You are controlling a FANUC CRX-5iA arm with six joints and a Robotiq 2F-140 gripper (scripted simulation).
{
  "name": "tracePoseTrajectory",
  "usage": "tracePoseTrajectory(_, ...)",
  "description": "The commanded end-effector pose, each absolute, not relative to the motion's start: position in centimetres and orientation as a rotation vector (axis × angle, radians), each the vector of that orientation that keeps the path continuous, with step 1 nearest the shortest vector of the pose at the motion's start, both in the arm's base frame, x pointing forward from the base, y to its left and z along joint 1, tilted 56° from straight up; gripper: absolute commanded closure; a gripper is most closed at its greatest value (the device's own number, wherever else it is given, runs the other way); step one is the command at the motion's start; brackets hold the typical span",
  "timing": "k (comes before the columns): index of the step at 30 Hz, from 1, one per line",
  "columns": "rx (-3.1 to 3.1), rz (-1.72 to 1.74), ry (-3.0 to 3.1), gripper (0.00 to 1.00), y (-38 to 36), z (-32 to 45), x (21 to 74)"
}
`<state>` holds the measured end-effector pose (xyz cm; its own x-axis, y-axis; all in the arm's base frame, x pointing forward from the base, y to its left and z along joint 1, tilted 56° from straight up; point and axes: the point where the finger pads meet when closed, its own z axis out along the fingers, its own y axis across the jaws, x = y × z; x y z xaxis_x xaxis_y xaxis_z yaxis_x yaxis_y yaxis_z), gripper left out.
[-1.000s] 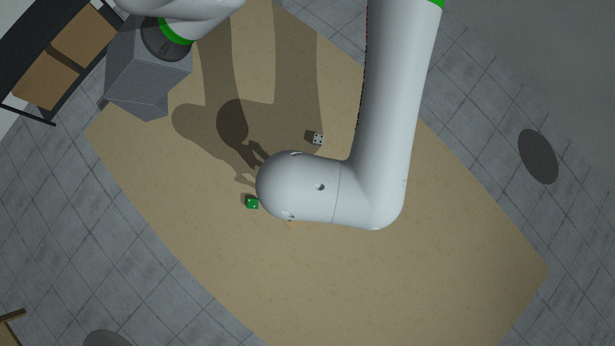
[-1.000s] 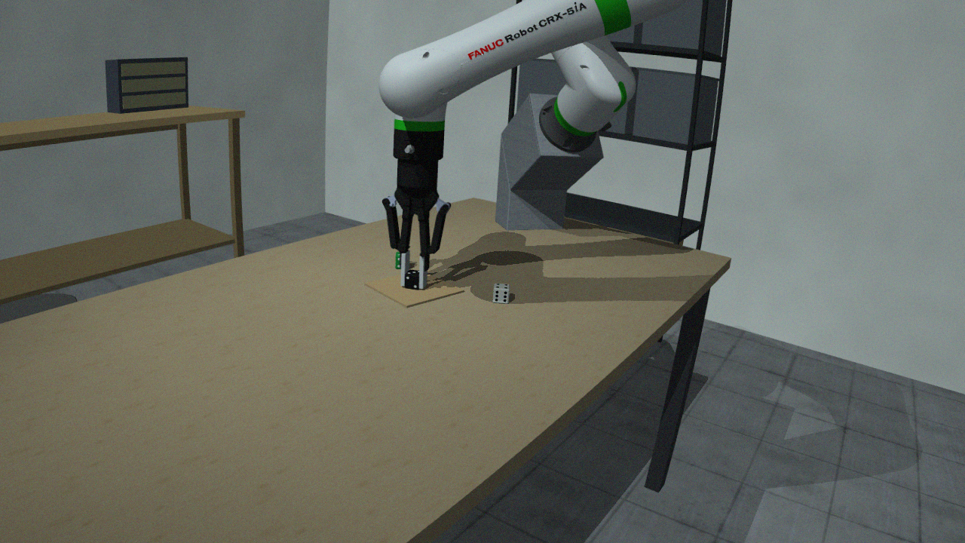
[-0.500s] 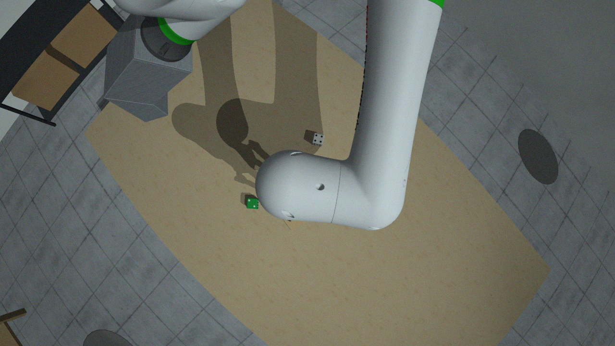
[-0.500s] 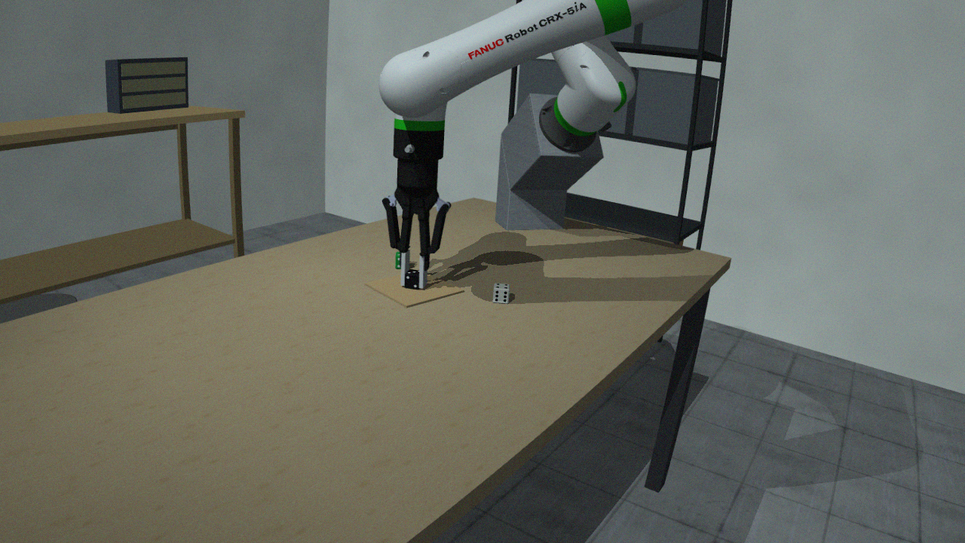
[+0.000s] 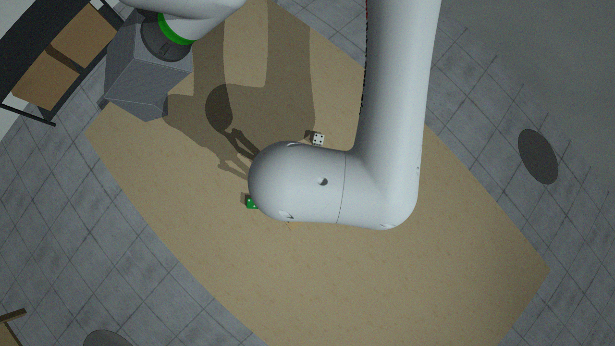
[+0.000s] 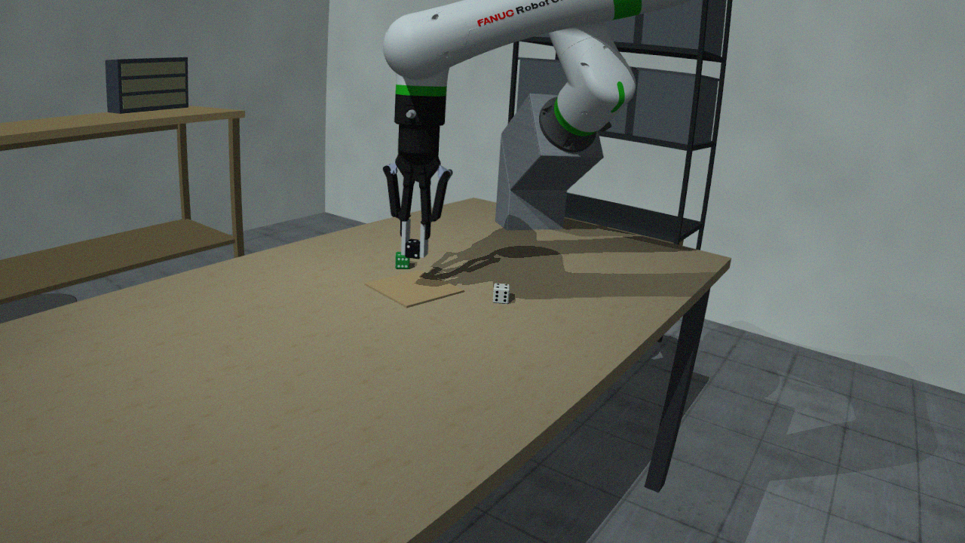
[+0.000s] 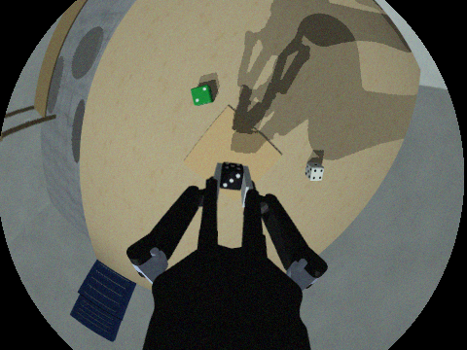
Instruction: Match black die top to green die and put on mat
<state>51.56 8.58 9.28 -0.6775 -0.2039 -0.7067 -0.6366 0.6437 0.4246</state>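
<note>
The gripper [image 6: 413, 252] [image 7: 232, 172] points down, its fingers closed on opposite sides of the black die [image 6: 412, 247] [image 7: 232, 177], which looks held off the surface. The move turns on where the mat [image 6: 415, 295] [image 7: 231, 141] [image 5: 294, 222] lies under that grip. In the wrist view the mat spreads beneath and beyond the die; in the exterior view it sits lower and nearer the camera. I judge that the die must come down, perhaps with a short shift to bring its whole base inside the edges.

The green die [image 5: 251, 203] [image 6: 402, 261] [image 7: 201, 95] stands off the mat, with 2 on top, so 2 is the target. The white die [image 5: 318, 139] [image 6: 500, 292] [image 7: 315, 172], off the mat's other side, shows 4 and should be left alone.

The black die's face with 3 pips is plain in the wrist view, but which face is uppermost I cannot settle; if it is the 3, a turn remains. From the top, the arm [image 5: 296, 185] [image 6: 472, 37] hides the black die, the gripper and nearly all of the mat. The gap beneath the die is hard to gauge.

The end effector [image 6: 414, 252] [image 7: 232, 172] has risen, lifting the black die [image 6: 412, 249] [image 7: 232, 176] from the mat [image 5: 294, 222] [image 6: 412, 295] [image 7: 209, 156]. In the exterior view, the green die [image 5: 251, 203] [image 6: 402, 261] [image 7: 200, 95] is less obscured; from the top, the raised arm [image 5: 301, 180] [image 6: 421, 44] now covers part of it. The white die [image 5: 318, 139] [image 6: 500, 292] [image 7: 314, 172] has passed from shadow into light.
</note>
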Motion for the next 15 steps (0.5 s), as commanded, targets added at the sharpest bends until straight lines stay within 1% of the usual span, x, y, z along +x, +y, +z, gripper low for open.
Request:
tracePoseTrajectory(1,-0.651,0.901,2.236,0.84,6.57,10.86,50.55)
tracePoseTrajectory(15,-0.651,0.901,2.236,0.84,5.84,11.42,50.19)
